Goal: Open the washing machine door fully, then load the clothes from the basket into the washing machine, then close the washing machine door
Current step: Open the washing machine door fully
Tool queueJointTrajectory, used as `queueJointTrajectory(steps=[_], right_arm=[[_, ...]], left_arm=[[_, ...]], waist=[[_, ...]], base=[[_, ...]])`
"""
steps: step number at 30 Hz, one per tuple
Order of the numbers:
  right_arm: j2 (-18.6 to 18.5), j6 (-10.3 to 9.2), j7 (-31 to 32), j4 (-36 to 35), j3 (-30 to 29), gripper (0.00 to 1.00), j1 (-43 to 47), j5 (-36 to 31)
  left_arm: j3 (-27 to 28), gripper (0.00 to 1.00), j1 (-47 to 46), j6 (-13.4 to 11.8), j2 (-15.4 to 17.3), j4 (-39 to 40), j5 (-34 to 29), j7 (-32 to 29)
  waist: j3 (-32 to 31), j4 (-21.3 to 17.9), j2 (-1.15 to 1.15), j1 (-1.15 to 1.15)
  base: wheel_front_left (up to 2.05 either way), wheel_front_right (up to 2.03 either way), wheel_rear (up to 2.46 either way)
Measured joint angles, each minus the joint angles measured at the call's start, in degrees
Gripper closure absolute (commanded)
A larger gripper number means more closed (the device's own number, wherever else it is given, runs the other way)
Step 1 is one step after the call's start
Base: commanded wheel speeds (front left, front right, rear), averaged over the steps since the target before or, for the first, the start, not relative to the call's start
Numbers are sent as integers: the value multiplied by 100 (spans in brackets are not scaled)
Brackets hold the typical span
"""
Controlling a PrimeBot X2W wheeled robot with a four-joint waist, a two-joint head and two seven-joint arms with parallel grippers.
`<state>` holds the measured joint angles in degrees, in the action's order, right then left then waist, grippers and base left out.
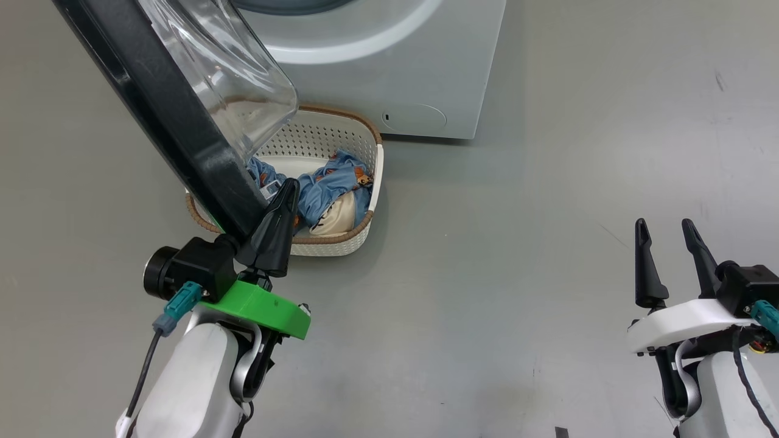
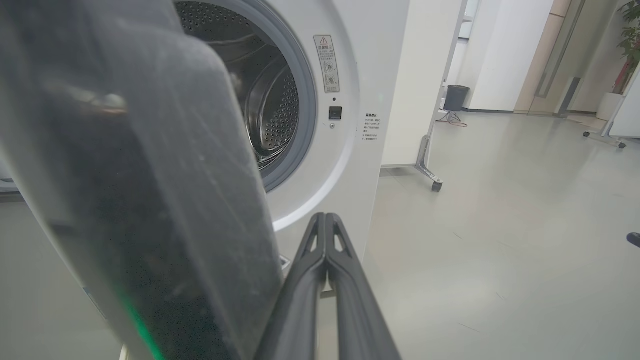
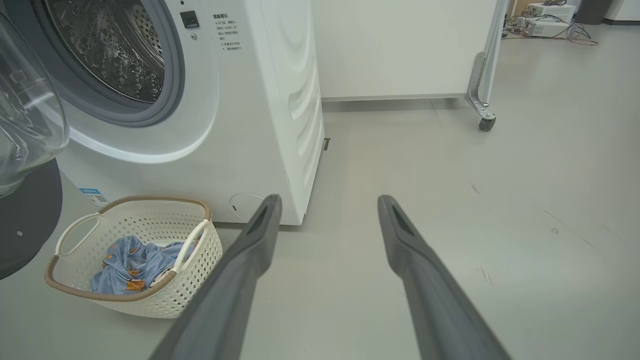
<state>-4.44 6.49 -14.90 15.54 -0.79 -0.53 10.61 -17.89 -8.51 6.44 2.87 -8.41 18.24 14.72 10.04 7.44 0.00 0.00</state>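
On the grey floor [image 1: 517, 255], just before the white washing machine [image 1: 395, 61], the basket [image 1: 316, 137] stands with the clothes [image 1: 331, 182] lying in it: soft blue fabric with small orange bears, one cream lining turned to the near wall. The washing machine door [image 1: 164, 121] stands open and the head view sees it nearly edge-on. Its glossy black rim [image 1: 207, 176] runs as one long band from the upper left down to the basket's left end, and its clear glass bowl [image 1: 225, 73] bulges toward the machine, above the basket.

The left gripper [image 1: 290, 185] has both dark fingers pressed fully together with nothing between them. They point up the view and lie close along the bowl side of the door's lower edge, but contact cannot be told. The right gripper [image 1: 664, 224] hangs well apart over the floor, fingers spread wide, holding nothing.

The left wrist view gives the drum [image 2: 265, 100], perforated shiny steel inside a grey rubber ring, and a warning sticker [image 2: 326, 62]. The right wrist view gives the basket's two white loop handles [image 3: 75, 235] and the round flap [image 3: 242, 205] low on the machine.
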Motion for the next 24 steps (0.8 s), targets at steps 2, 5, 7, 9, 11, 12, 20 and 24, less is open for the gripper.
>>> queueJointTrajectory(steps=[2, 5, 7, 9, 11, 12, 20, 24], right_arm=[[2, 1, 0, 9, -1, 0, -1, 0], [5, 1, 0, 33, -9, 0, -1, 0], [16, 1, 0, 49, -12, 0, -1, 0], [29, 2, 0, 51, -18, 0, -1, 0], [33, 2, 0, 51, -42, 0, -1, 0], [34, 2, 0, 52, -57, 0, -1, 1], [34, 3, 0, 55, -81, 0, -1, 1], [33, 4, 0, 58, -108, 0, 2, 1]], left_arm=[[20, 100, 4, -19, -5, -38, 0, 0], [90, 100, 14, -62, -20, -71, -3, 0], [123, 100, 16, -94, -19, -97, -9, 0], [149, 100, 18, -111, -19, -101, -14, -1], [170, 100, 21, -146, -20, -90, -34, -1], [182, 100, 23, -149, -20, -85, -63, -1], [343, 100, 92, -296, -30, -20, -143, 5], [455, 100, 149, -380, -56, -18, -154, 5]], waist=[[-9, 41, 0, 0], [-30, 101, 0, 0], [-48, 138, 0, 0], [-64, 181, 0, 0], [-71, 230, 0, 0], [-73, 257, 0, 0], [-66, 509, 0, 0], [-67, 651, 0, 0]], base=[[0, 0, 0], [0, 0, 0], [0, 0, 0], [0, 0, 0], [0, 0, 0], [0, 0, 0], [0, 0, 0], [0, 0, 0]])
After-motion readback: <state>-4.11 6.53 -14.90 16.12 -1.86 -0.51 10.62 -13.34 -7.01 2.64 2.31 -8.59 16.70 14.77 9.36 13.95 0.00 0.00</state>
